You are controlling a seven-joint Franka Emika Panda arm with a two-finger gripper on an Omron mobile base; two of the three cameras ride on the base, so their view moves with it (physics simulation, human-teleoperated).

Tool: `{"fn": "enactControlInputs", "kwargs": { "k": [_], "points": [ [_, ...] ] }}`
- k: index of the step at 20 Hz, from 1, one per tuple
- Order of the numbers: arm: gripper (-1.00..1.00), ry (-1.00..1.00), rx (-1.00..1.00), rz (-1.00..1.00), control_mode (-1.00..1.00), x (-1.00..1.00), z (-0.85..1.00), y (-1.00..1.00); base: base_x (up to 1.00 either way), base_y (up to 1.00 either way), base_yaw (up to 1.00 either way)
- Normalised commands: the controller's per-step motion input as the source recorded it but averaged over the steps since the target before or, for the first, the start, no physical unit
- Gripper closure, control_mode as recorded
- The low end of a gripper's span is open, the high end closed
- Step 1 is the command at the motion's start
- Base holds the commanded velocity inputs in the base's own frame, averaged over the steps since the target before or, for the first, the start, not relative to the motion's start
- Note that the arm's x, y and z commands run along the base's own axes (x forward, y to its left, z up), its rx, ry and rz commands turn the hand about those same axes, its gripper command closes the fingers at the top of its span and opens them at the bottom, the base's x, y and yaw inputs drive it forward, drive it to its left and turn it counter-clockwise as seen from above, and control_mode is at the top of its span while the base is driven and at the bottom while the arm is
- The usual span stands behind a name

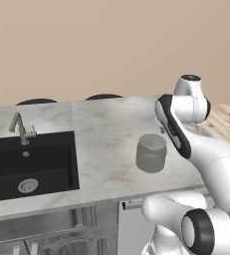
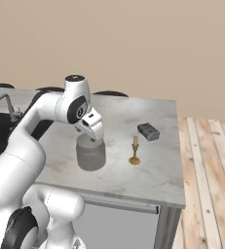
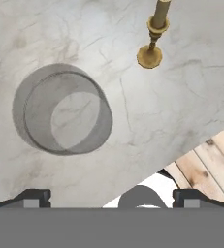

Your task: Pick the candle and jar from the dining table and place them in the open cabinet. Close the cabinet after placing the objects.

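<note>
Marble, pale with grey veins, covers the dining table [image 2: 153, 180] in front of you, and both task things stand on it. You see the jar [image 2: 90, 154], a squat grey frosted cylinder, upright near the front edge of the table; in the left base view it stands to the right of the black sink [image 1: 32, 164] and well apart from it, with the metal faucet [image 1: 20, 127] behind the sink. The candle [image 2: 134, 151], slim and golden with a round flared base, stands upright beside the jar on its right side in the right base view, near it but not touching. A small dark grey block [image 2: 148, 131] lies on the marble behind the candle, closer to the far corner. Your gripper [image 3: 111, 197] hangs over the jar, and its two dark fingertips [image 3: 33, 197] stand wide apart with nothing between them; it touches neither the jar nor the candle. In the hand view you look down into the jar from above, it sits left of centre, and the candle is at the upper right. Beyond the table edge in that view, and at the right of the right base view, you see the wooden plank floor [image 2: 211, 185].
</note>
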Motion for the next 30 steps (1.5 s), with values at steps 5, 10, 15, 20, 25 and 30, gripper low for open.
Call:
{"fn": "enactControlInputs", "kwargs": {
  "k": [5,10,15,20,25,30],
  "points": [
    [-1.0,0.02,0.0,-0.08,-1.0,0.0,-0.2,-0.04,0.0,0.0,0.0],
    [-1.0,0.01,0.02,-0.03,-1.0,0.0,-0.19,-0.03,0.0,0.0,0.0],
    [-1.0,0.01,0.02,0.0,-1.0,0.0,-0.21,-0.03,0.0,0.0,0.0],
    [-1.0,0.03,0.0,0.0,-1.0,0.0,-0.2,0.0,0.0,0.0,0.0],
    [-1.0,0.04,0.0,0.0,-1.0,0.0,-0.17,0.0,0.0,0.0,0.0],
    [-1.0,0.04,0.0,0.0,-1.0,0.0,-0.1,-0.01,0.0,0.0,0.0]
  ]
}}
